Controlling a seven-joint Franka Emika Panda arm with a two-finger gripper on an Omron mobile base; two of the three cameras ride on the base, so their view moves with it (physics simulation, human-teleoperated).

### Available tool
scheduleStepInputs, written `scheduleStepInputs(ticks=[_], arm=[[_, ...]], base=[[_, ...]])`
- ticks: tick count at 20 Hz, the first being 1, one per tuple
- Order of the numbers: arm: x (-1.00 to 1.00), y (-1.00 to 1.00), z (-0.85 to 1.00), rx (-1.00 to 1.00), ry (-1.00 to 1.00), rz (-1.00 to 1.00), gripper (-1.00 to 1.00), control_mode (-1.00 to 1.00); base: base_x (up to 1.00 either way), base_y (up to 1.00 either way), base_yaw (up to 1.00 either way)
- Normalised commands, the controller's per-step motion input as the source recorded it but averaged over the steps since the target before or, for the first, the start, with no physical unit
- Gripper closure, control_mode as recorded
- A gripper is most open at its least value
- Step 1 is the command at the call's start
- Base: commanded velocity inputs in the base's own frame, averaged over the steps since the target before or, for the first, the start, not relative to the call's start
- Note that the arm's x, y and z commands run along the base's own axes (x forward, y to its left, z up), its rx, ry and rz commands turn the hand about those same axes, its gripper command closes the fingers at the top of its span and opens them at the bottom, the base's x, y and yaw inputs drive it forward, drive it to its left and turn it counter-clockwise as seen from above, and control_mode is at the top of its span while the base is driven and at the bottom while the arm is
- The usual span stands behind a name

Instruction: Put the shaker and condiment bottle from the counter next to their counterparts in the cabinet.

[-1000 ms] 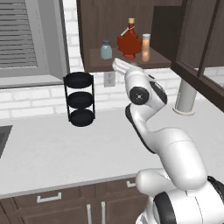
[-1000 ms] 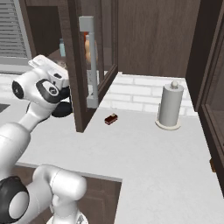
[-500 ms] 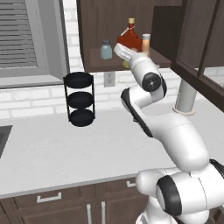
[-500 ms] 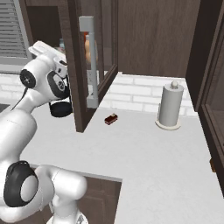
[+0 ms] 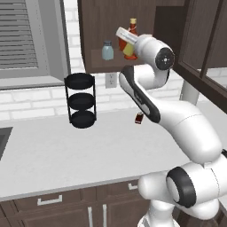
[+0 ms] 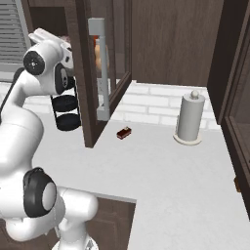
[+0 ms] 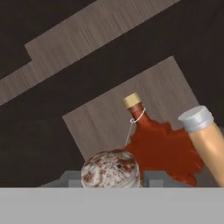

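1. The grey-white speckled bench [image 5: 57,155] ran wide over dark brown drawers with silver handles.
2. The dark wooden cabinet [image 5: 95,22] hung above it, its glass-panelled door [image 6: 111,58] swung open.
3. The white arm [image 5: 177,115] reached up from the base into the cabinet.
4. A paper towel roll [image 6: 190,118] stood upright on the bench near the brick wall, well apart from a black three-tier rack [image 5: 80,100].
5. On the cabinet shelf stood the red maple-leaf bottle [image 7: 159,148], with the orange condiment bottle [image 7: 209,142] just beside it.
6. The pale blue-grey shaker [image 5: 107,50] stood on the same shelf, left of the red bottle in the left base view.
7. The yellow-green shaker [image 7: 110,167] showed its brown-speckled whitish cap in the hand view, in front of the maple-leaf bottle; we could not tell whether it rested on the shelf.
8. The fingers [image 7: 154,178] pinched that shaker from both sides.
9. A small dark red-and-black object [image 6: 124,133] lay on the bench below the cabinet.
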Motion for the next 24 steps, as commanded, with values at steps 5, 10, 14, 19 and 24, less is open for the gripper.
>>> scheduleStepInputs(ticks=[5, 10, 14, 19, 24], arm=[[0.13, 0.03, 0.00, 0.00, 0.00, 0.00, 1.00, -1.00], [0.08, 0.12, 0.00, -0.07, 0.00, 0.00, 1.00, -1.00], [0.06, 0.22, 0.00, -0.15, 0.04, 0.00, 1.00, -1.00], [0.06, 0.06, 0.00, -0.09, 0.04, 0.00, 1.00, -1.00], [0.15, 0.00, 0.00, -0.02, 0.05, 0.00, 1.00, -1.00]], base=[[0.00, 0.00, 0.00], [0.00, 0.00, 0.00], [0.00, 0.00, 0.00], [0.00, 0.00, 0.00], [0.00, 0.00, 0.00]])
